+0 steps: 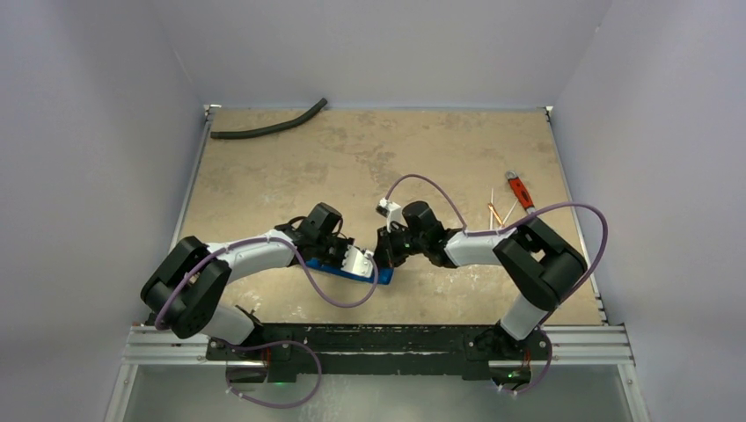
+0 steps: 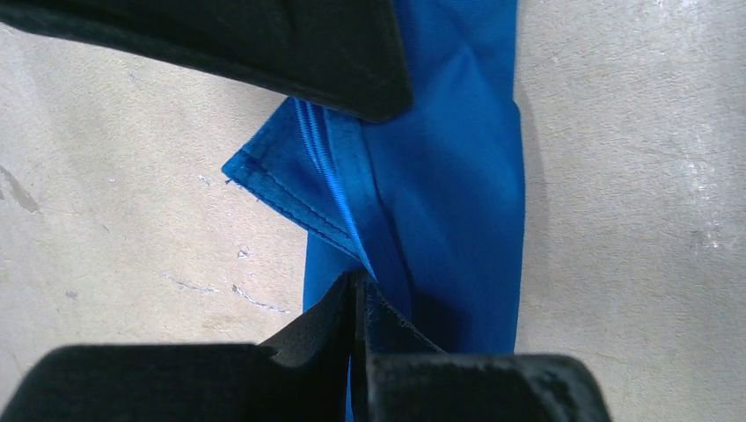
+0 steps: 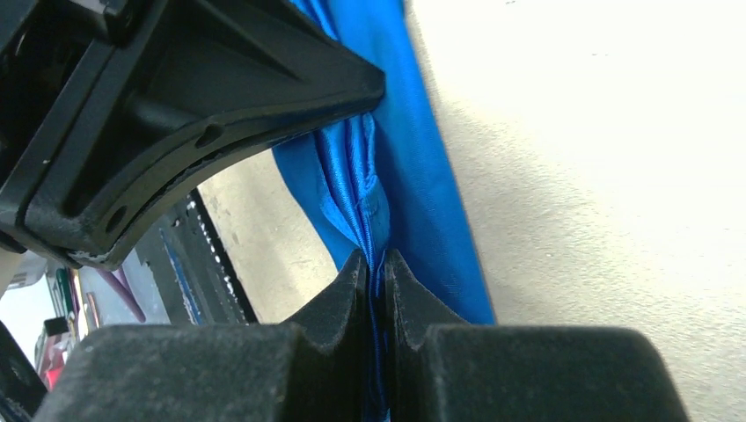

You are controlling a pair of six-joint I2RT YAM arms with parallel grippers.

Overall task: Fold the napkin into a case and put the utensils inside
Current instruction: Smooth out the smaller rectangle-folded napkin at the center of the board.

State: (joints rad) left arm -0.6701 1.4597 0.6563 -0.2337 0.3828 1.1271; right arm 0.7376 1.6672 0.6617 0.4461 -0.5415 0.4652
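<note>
The blue napkin (image 1: 365, 275) lies as a narrow folded strip near the table's front middle, mostly hidden under both grippers. My left gripper (image 1: 354, 260) is shut on a fold at one end of it; in the left wrist view the fingertips (image 2: 361, 283) pinch the hemmed edge of the cloth (image 2: 449, 176). My right gripper (image 1: 385, 251) is shut on the hem of the cloth (image 3: 413, 185) too, with its tips (image 3: 374, 264) closed on it. The two grippers are almost touching. The utensils (image 1: 498, 213) lie at the right, apart from both grippers.
A red-handled wrench (image 1: 520, 189) lies just beyond the utensils near the right edge. A black curved hose (image 1: 264, 129) lies at the far left back. The left arm's black gripper body (image 3: 176, 105) fills the upper left of the right wrist view.
</note>
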